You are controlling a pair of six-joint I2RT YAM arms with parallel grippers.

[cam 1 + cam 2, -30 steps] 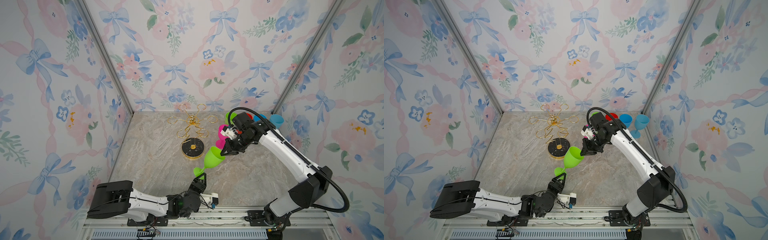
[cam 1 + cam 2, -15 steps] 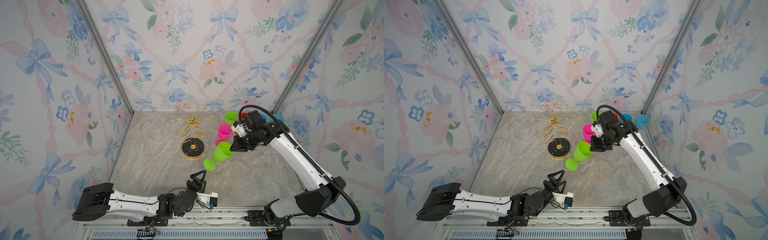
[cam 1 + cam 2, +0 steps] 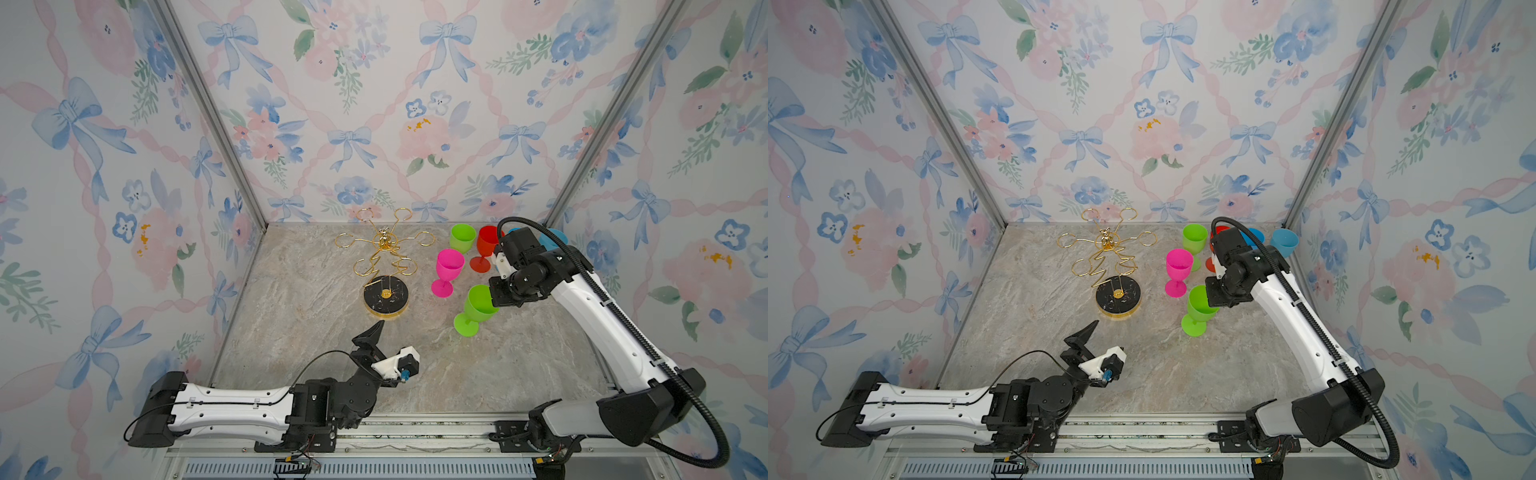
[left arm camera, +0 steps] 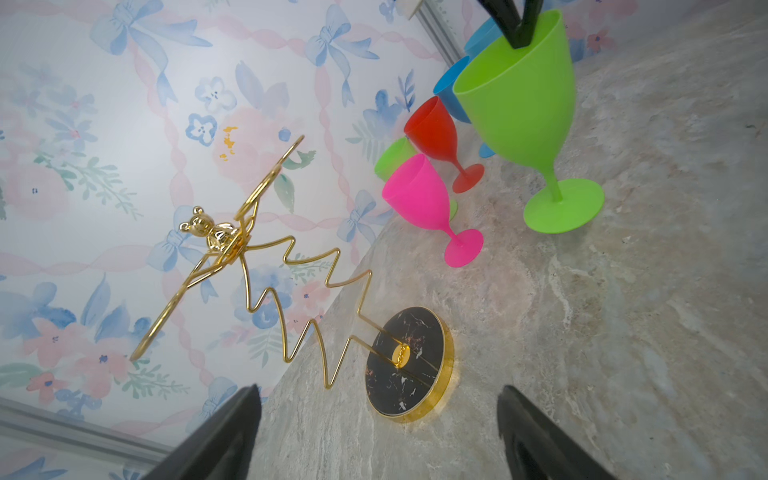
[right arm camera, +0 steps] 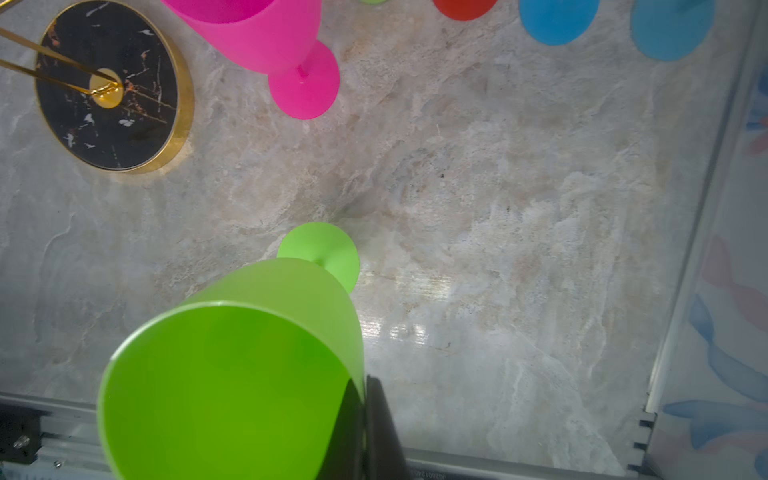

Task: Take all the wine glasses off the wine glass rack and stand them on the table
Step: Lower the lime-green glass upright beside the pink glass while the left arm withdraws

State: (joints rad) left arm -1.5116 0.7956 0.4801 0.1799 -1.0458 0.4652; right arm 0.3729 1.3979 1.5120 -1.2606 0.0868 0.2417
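So the left gripper (image 4: 377, 390) is raised up front, fingers spread wide apart. The gold wine glass rack (image 3: 384, 266) stands on the bench (image 3: 291, 353). Off to its right the green wine glass (image 3: 478, 306) is upright, mouth up and foot down, rim pinched in the closed right gripper (image 3: 493, 298).

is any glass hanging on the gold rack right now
No, every ring of the wine glass rack is bare, and the green wine glass is off it, pinched at the rim by the right gripper.
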